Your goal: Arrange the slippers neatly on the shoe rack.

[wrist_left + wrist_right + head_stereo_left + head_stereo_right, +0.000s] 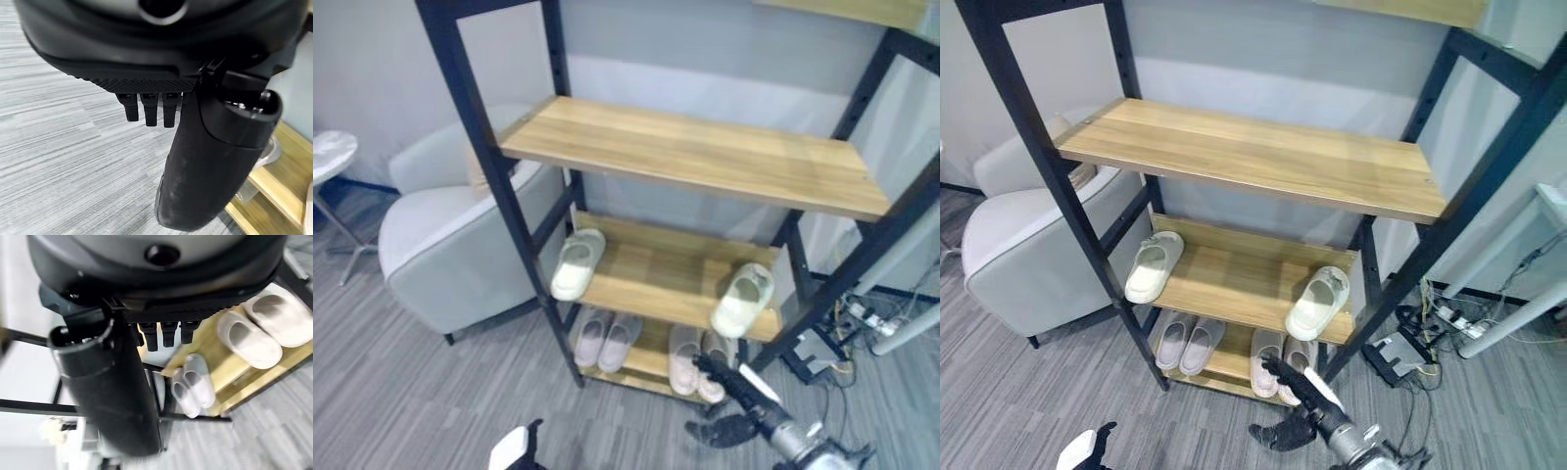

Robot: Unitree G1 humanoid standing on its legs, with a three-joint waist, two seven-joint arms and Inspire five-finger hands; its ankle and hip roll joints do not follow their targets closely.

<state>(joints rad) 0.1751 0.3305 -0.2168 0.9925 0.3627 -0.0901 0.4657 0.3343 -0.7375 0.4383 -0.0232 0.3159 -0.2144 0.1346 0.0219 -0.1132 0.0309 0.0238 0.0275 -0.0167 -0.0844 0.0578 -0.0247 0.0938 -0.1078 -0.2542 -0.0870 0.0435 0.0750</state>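
Slippers (741, 301) on rack (705, 157): light, soft foam; grip mid-sole. Right hand (1295, 380) and left hand (146, 110) both relaxed, empty.

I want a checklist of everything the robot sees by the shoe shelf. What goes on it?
Surface: wooden shoe rack with black frame; top shelf bare, grey striped floor.
Job's things: two cream slippers on the middle shelf, far apart, toes hanging over the front edge; two pinkish pairs on the bottom shelf.
Clutter: nothing seen.
Hands: right hand reaches toward the right bottom pair, fingers straight, holding nothing; left hand low by the floor, holding nothing.
Cables: power strip and wires on the floor right of the rack.
Surroundings: grey armchair left of the rack, grey wall behind.
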